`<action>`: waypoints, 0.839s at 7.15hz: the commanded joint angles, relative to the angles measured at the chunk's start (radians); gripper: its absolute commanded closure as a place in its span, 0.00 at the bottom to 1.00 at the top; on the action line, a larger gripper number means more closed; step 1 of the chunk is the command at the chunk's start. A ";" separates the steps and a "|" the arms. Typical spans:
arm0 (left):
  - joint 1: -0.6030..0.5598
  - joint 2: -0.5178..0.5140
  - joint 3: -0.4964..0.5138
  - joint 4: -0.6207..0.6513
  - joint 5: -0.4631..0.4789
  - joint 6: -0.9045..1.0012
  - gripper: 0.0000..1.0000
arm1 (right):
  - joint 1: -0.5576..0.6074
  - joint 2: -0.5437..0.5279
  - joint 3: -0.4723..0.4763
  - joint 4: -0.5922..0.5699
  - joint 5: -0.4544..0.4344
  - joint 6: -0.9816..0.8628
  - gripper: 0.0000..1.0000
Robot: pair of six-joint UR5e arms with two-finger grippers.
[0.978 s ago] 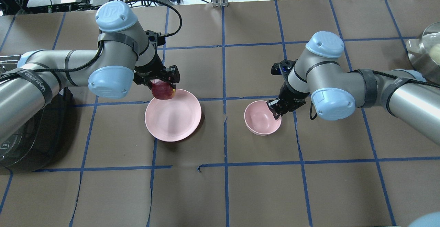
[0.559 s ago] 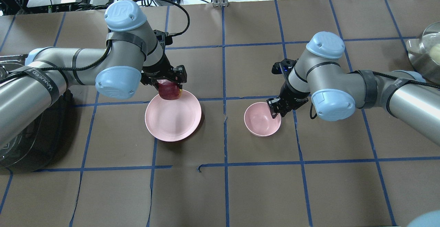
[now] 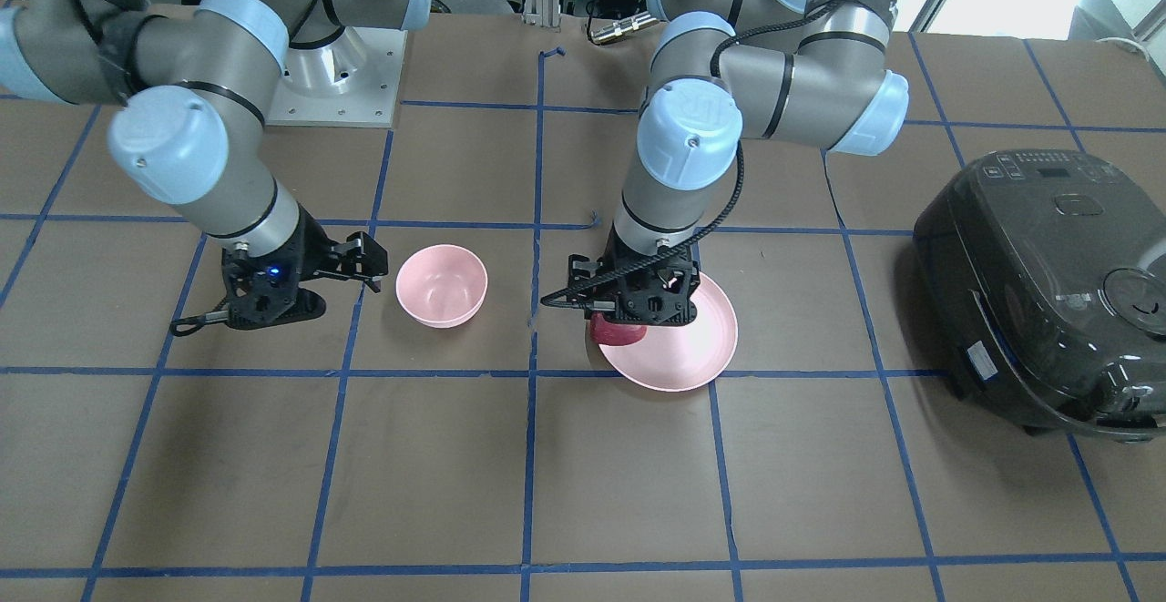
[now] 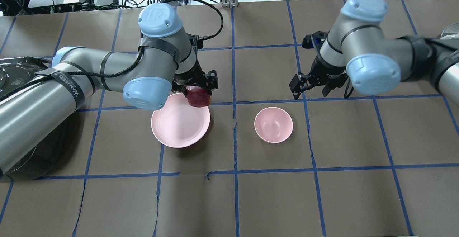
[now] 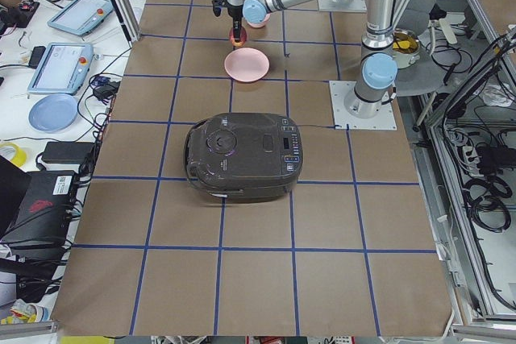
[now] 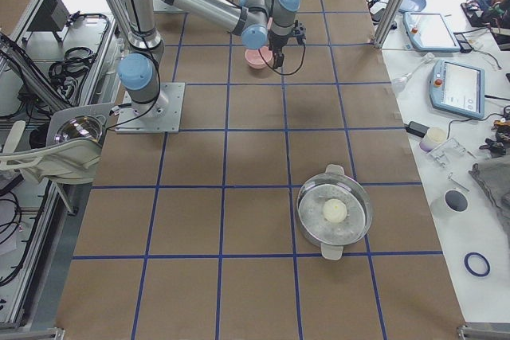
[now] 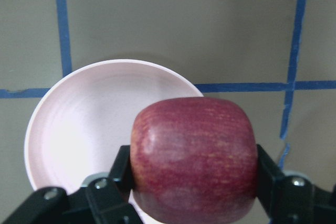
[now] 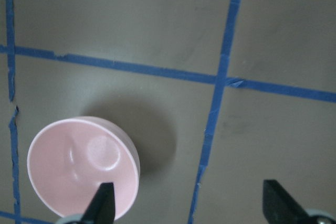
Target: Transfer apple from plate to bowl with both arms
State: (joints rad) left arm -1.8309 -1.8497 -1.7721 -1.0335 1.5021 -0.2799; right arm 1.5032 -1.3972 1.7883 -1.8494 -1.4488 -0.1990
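My left gripper (image 4: pixel 198 90) is shut on the dark red apple (image 4: pixel 198 99) and holds it in the air over the far right rim of the wide pink plate (image 4: pixel 175 126). In the left wrist view the apple (image 7: pixel 194 158) sits between both fingers (image 7: pixel 118 174), with the plate (image 7: pixel 84 129) below it to the left. The small pink bowl (image 4: pixel 273 124) stands to the right of the plate with nothing in it. My right gripper (image 4: pixel 310 91) is open and empty, raised beyond the bowl's far right side. The right wrist view shows the bowl (image 8: pixel 81 166) below its spread fingertips (image 8: pixel 102 205).
A black rice cooker (image 3: pixel 1038 283) stands on the robot's left end of the table. A steel pot with a glass lid (image 6: pixel 335 211) stands at the right end. Blue tape lines grid the brown table (image 4: pixel 272 194).
My left arm has carried the apple to the right, from the plate's far left rim to its far right rim. My right gripper has left the bowl's rim, opened, risen and moved away.
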 commanded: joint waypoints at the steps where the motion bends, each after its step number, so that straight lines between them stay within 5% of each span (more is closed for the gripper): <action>1: -0.123 -0.009 0.025 0.004 -0.034 -0.214 1.00 | -0.099 -0.017 -0.246 0.299 -0.015 0.000 0.00; 6: -0.292 -0.121 0.025 0.223 -0.060 -0.470 1.00 | -0.150 -0.061 -0.303 0.357 -0.022 0.003 0.00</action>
State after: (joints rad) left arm -2.1052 -1.9407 -1.7480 -0.8490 1.4411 -0.7245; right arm 1.3545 -1.4433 1.4887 -1.4982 -1.4625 -0.1977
